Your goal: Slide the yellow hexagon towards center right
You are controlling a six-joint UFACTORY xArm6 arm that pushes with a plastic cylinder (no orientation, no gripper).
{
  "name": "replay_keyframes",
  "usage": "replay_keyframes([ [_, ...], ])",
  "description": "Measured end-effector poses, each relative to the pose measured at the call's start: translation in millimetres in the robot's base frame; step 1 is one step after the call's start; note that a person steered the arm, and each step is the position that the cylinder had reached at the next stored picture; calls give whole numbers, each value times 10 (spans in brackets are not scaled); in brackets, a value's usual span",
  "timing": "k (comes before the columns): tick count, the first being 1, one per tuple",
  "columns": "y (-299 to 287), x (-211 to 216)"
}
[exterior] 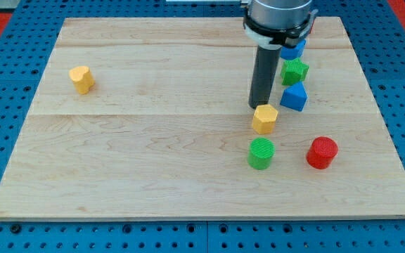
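The yellow hexagon (264, 119) lies on the wooden board (153, 154), right of the middle. My tip (256, 107) stands just above and slightly left of it, touching or nearly touching its upper left edge. A second yellow block (81, 79), roughly heart-shaped, lies far off at the view's left.
A green cylinder (261, 153) lies just below the hexagon. A red cylinder (322, 152) lies at the lower right. A blue triangular block (294, 97), a green star-like block (294, 71) and a blue block (293, 50) stand in a column right of the rod.
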State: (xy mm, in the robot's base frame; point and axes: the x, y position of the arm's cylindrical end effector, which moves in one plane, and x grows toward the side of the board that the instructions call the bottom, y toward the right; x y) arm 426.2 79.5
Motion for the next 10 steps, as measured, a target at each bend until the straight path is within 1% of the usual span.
replay_keyframes([
  [1, -329, 10],
  [2, -523, 124],
  [3, -523, 308],
  [4, -489, 321],
  [9, 662, 321],
  [10, 623, 337],
])
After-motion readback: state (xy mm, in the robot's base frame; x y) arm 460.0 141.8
